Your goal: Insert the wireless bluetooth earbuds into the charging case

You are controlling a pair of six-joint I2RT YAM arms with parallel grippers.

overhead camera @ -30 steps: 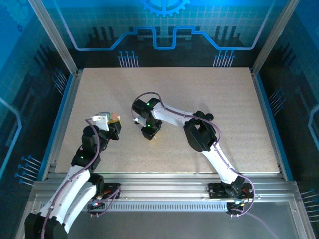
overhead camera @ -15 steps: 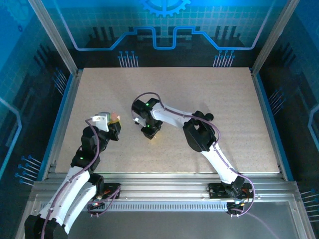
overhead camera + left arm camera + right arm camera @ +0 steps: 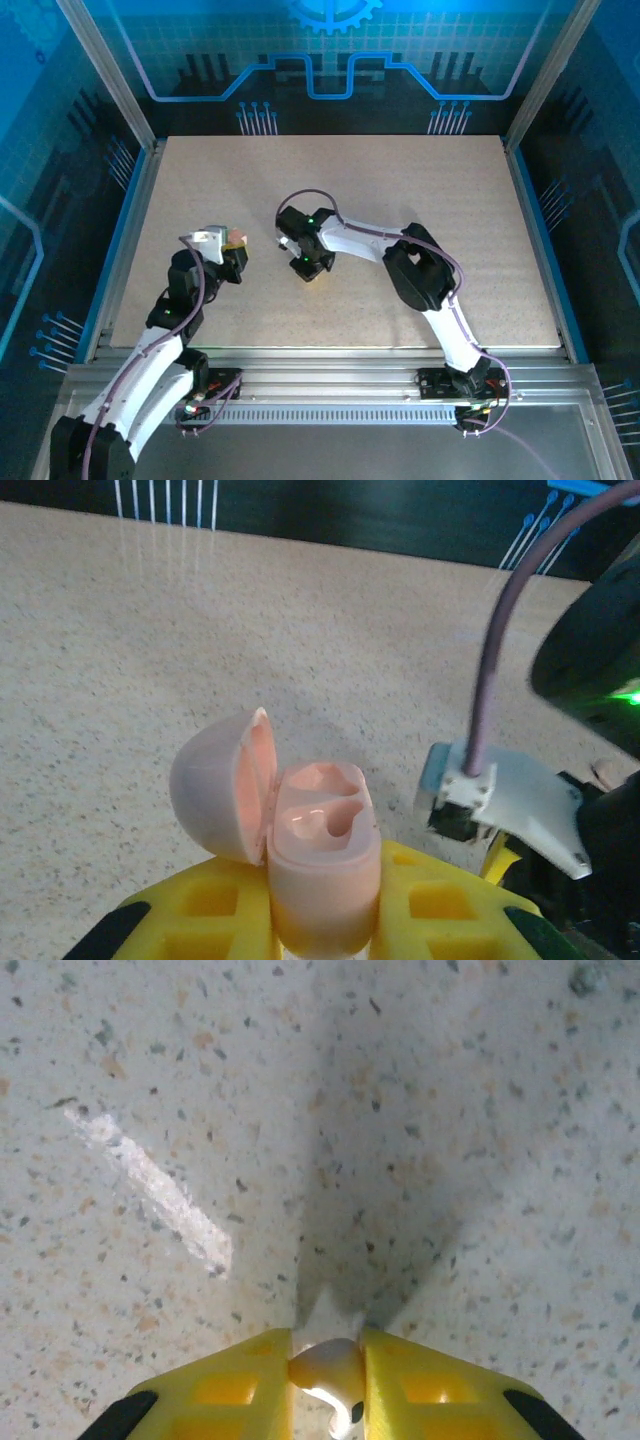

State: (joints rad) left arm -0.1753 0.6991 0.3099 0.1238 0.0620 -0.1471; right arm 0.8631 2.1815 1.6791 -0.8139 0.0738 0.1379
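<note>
Between the right pincer's (image 3: 327,1346) clenched tips sits the pale earbud (image 3: 324,1369); the left pincer (image 3: 325,925) grips the charging case (image 3: 322,845).

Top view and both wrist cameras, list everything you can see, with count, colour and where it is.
charging case: one, pink, lid open, both sockets empty, clamped in the left gripper
earbud: one, pale whitish, pinched in the right gripper
table: one, speckled beige, under both arms
left gripper: one, yellow fingers, shut on the charging case
right gripper: one, yellow fingers, shut on the earbud
</note>
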